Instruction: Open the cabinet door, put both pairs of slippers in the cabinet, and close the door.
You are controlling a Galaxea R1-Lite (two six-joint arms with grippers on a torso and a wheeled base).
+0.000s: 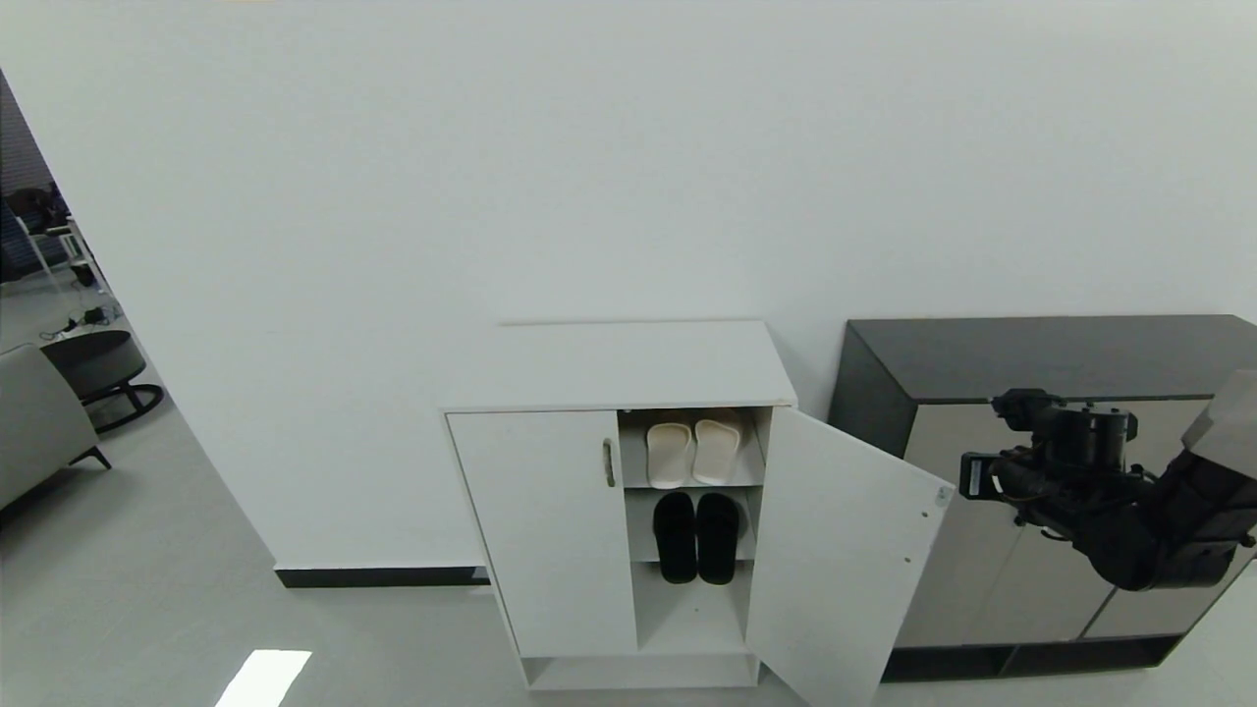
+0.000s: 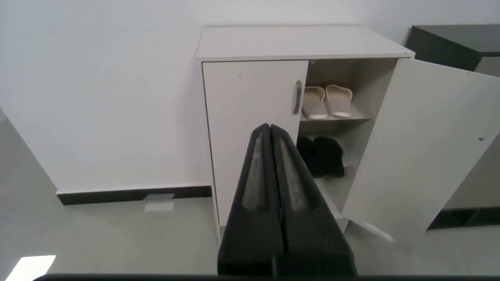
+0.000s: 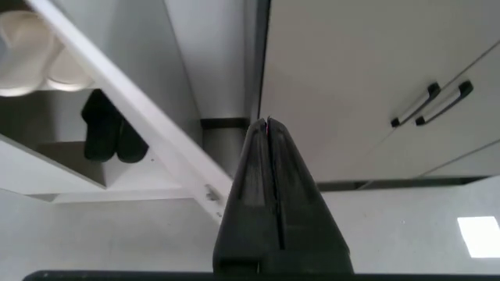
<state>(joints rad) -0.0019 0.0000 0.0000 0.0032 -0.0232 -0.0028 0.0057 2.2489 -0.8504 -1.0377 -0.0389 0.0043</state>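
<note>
Slippers (image 1: 692,452) sitting inside; door (image 1: 845,560) hanging open, probably light, stiff, so pushing near free edge looking best. Right hand (image 1: 967,476), left hand (image 2: 270,129) closed, empty.

Left gripper (image 2: 270,131): fingers pressed together, well apart from the white cabinet (image 2: 305,43) it faces. Closed door (image 2: 250,117) on one side, open door (image 2: 430,148) swung wide on the other. White slippers (image 2: 327,101) on the upper shelf, black slippers (image 2: 321,156) on the shelf beneath.
</note>
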